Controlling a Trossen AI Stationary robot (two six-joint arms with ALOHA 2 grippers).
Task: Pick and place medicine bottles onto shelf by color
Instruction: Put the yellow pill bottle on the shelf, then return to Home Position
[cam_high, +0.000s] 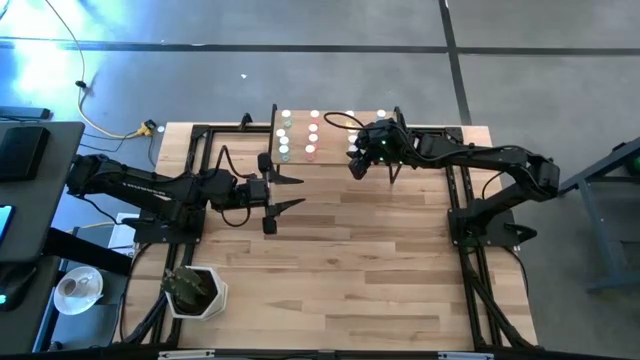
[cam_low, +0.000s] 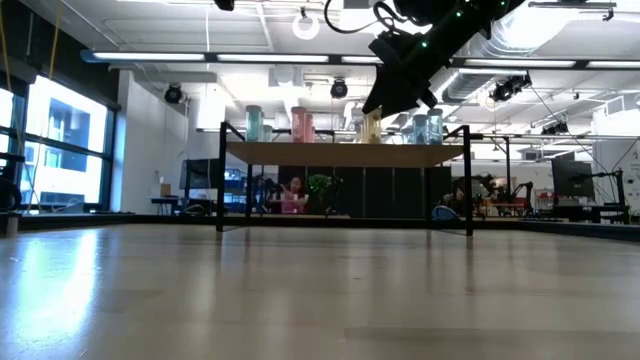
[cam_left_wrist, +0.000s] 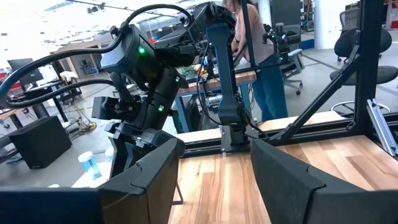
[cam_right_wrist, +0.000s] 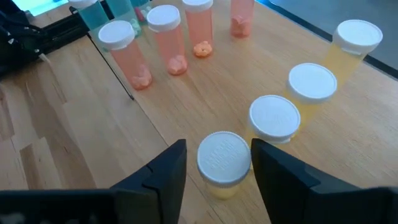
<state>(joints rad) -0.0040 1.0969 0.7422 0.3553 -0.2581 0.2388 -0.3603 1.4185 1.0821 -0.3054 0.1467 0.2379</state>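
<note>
Yellow-bodied medicine bottles with white caps stand in a short row on the shelf, a light-wood board on thin black legs at the far edge of the table. The nearest yellow bottle stands upright between the two dark fingers of the right gripper, which hangs just above the shelf. Its fingers stand spread on either side of the cap, with a narrow gap showing on each side, so they are not pinching it. Three more yellow bottles line up beyond it, close together. A row of pink bottles stands farther along the board, with green ones behind them, and from the low camera a pair of blue bottles shows at the shelf's other end.

From above, the right gripper sits over the shelf's right part, its arm reaching in from the table's right side. The left gripper waits over bare tabletop just in front of the shelf's left end, its fingers spread and holding nothing. A white pot with a dark plant stands near the table's front left corner. Beyond the table a person stands at a workbench.
</note>
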